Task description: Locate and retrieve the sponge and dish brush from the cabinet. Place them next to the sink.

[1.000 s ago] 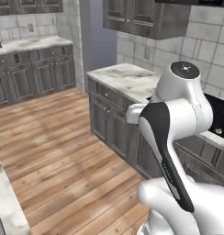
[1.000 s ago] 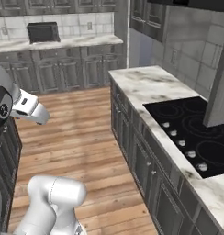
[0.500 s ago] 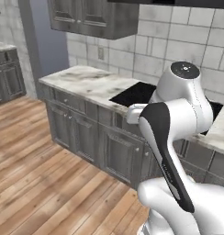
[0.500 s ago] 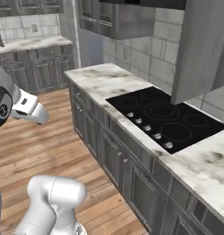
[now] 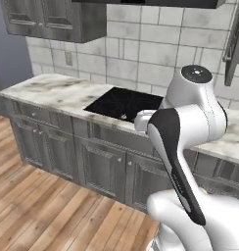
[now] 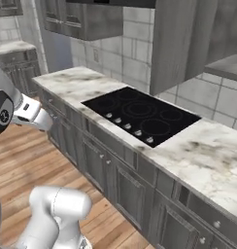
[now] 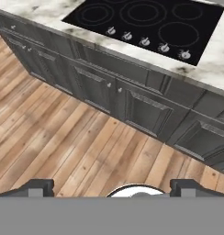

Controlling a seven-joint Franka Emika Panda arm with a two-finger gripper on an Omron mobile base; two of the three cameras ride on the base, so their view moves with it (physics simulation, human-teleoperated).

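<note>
My gripper (image 7: 113,188) is open, its two dark fingertips (image 7: 40,186) wide apart with nothing between them. It points down at the wooden floor in front of the base cabinets. At the upper right of the right base view hangs a dark grey wall cabinet with its door (image 6: 188,44) swung open and a flat grey shelf (image 6: 227,64) inside; what lies on the shelf cannot be made out. The same door's edge (image 5: 236,44) cuts into the left base view. The sponge, the dish brush and the sink are out of view.
A black cooktop (image 6: 140,114) (image 5: 124,103) (image 7: 150,20) is set in the marble counter (image 6: 208,155), over dark base cabinets (image 7: 132,105). Closed wall cabinets (image 5: 53,19) hang to the left. Open wooden floor (image 7: 63,147) lies before the counter.
The whole picture has shifted: the base has driven and turned, so the cooktop counter now lies straight ahead and closer. The arm keeps the same pose.
</note>
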